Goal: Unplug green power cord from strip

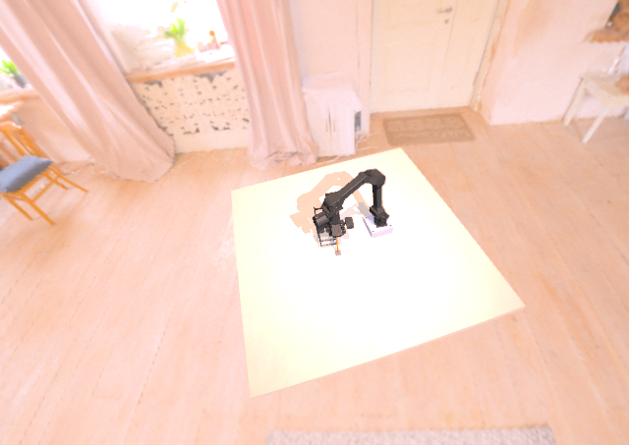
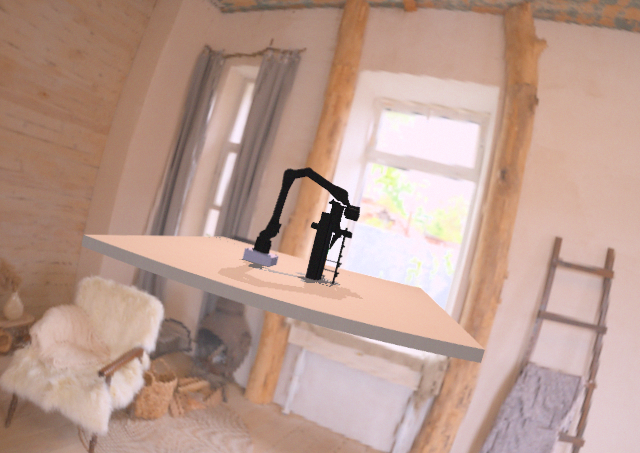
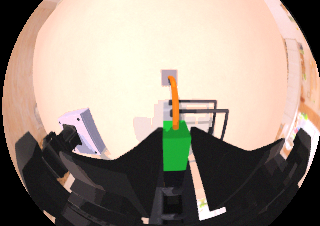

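My gripper [image 3: 176,131] is shut on the green plug [image 3: 176,148], with one black finger on each side in the wrist view. The orange cord [image 3: 175,103] [image 1: 337,244] runs from the plug to a small grey block [image 3: 165,77] [image 1: 337,252] on the table. A dark part with a square recess shows below the plug in the wrist view. I cannot tell whether it is the power strip, or whether the plug is seated in a socket. The arm hides the plug in the top and exterior views.
A thin black wire rack [image 3: 216,111] [image 2: 339,262] stands close beside the gripper and cord. My arm's pale lilac base [image 1: 379,231] [image 2: 260,256] [image 3: 89,131] is on the table [image 1: 385,303] [image 2: 180,254], whose edges show in the top and exterior views.
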Motion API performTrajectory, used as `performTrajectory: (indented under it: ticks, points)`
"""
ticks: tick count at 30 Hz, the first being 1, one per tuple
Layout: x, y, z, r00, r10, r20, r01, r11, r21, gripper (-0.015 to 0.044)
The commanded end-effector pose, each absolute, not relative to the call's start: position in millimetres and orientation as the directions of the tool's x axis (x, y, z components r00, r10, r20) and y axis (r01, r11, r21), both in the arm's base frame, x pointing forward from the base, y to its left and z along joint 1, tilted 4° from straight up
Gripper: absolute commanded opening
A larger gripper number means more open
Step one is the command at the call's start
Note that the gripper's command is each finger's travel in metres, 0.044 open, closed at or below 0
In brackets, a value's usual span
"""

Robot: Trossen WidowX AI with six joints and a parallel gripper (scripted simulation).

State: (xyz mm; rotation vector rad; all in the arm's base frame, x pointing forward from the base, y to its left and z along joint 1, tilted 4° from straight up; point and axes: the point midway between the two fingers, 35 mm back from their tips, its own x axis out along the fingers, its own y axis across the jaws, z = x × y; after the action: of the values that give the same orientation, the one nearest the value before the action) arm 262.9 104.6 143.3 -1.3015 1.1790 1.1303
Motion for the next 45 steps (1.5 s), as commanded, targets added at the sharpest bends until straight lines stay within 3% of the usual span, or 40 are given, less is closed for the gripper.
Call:
performTrajectory:
  ticks: [1,12,18,45]
  points:
    - [261.2,130.6,148.7,0.094,0.003,-0.996,-0.994,-0.05,-0.095,0.0]
    - [257.9,147.9,151.7,0.093,0.005,-0.996,-0.994,-0.051,-0.093,0.0]
    - [259.0,129.6,144.7,0.075,-0.022,-0.997,-0.997,-0.021,-0.075,0.0157]
    - [259.8,114.6,154.4,0.093,0.003,-0.996,-0.994,-0.052,-0.093,0.016]
